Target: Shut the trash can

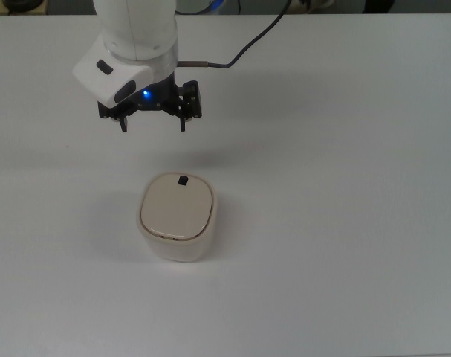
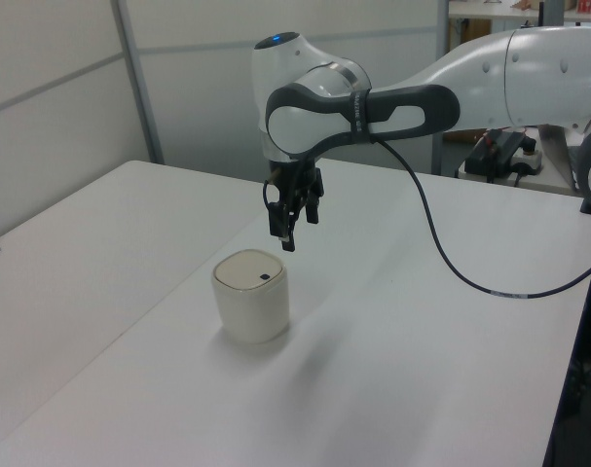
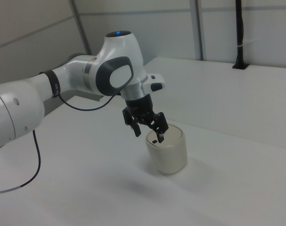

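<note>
**Top view and side views: bin lid down, gripper clear above the table**

Top view shows the trash can (image 1: 177,217) standing upright near the middle of the white table (image 1: 344,223), its flat lid (image 1: 176,206) lying level within the rim and the small black tab (image 1: 183,180) at the lid edge nearest the arm. No gap between lid and body shows in any view, so the lid is judged to be seated and the closing to be done; what is left, at most, is for the arm to draw away.

The gripper (image 1: 151,123) hangs in the air toward the top view's upper left of the can, touching neither the can nor the table. Its two fingers stand well apart with nothing between them (jaws open, empty). A blue light glows on the gripper body. In the left view the gripper (image 2: 288,236) hangs above and just behind the can (image 2: 251,296); in the right view the gripper (image 3: 148,132) overlaps the can's (image 3: 167,150) top edge in the picture only, an effect of the viewing angle.

Open room is ample: nothing else lies on the table around the can, and the table edges are well apart from it on every side. A black cable (image 1: 247,46) trails from the wrist toward the top view's upper right, away from the can. Upward and backward paths for the arm look free.
</note>
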`<state>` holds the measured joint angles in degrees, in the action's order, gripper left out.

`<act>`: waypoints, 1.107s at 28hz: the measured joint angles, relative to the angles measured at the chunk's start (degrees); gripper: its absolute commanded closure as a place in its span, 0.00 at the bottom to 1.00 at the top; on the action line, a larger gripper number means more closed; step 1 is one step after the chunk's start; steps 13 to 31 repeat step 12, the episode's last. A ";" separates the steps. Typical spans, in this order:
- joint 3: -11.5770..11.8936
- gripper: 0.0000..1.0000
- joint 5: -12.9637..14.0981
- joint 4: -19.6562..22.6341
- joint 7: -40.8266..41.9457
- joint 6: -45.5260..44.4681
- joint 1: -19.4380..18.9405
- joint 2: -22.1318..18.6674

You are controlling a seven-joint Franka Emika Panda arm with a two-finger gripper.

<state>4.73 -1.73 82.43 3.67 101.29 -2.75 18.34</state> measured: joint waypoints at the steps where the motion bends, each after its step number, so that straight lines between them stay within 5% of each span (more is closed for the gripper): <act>1: 0.00 0.00 0.00 0.00 0.00 -0.03 0.00 0.00; 31: 0.34 0.00 0.00 0.00 0.00 -0.10 0.09 0.00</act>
